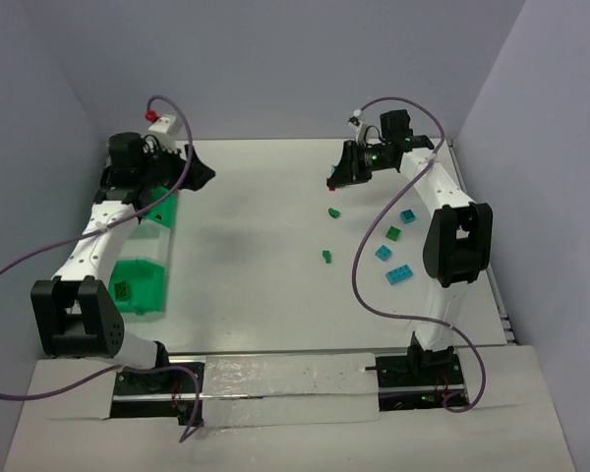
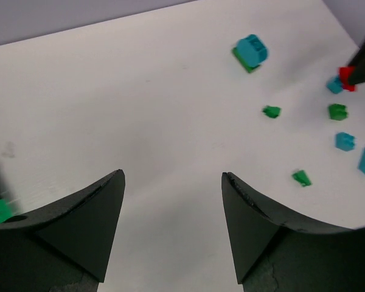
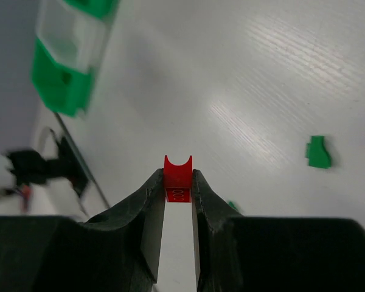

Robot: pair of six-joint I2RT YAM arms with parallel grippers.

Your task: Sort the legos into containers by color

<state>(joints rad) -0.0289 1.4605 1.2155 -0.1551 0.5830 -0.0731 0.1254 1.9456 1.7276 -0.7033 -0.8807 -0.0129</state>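
- Well, over on the left the green containers [image 1: 149, 283] stand in a row along the edge of the worktop [image 1: 256, 226], partly under the left arm.
- The left fingers [image 2: 97, 213] hang spread apart above bare worktop, with nothing between them.
- Further right, the right fingers [image 3: 151, 198] are clenched on a red lego [image 3: 177, 176]. They pinch it across two flat sides at the very tips, and it seems to be held clear of the surface.
- That brick looks hard, light and smooth-sided. I'd reckon weight is no trouble, but so shallow a pinch could let it twist or pop out. A square hold on opposite flat faces suits it best.
- Rightmost, the loose bricks lie scattered and apart: green legos [image 1: 327, 256] nearer the middle, teal legos [image 1: 399, 275] beside the right arm. They are tiny and slick, so each probably wants the fingers straddling it squarely from above.
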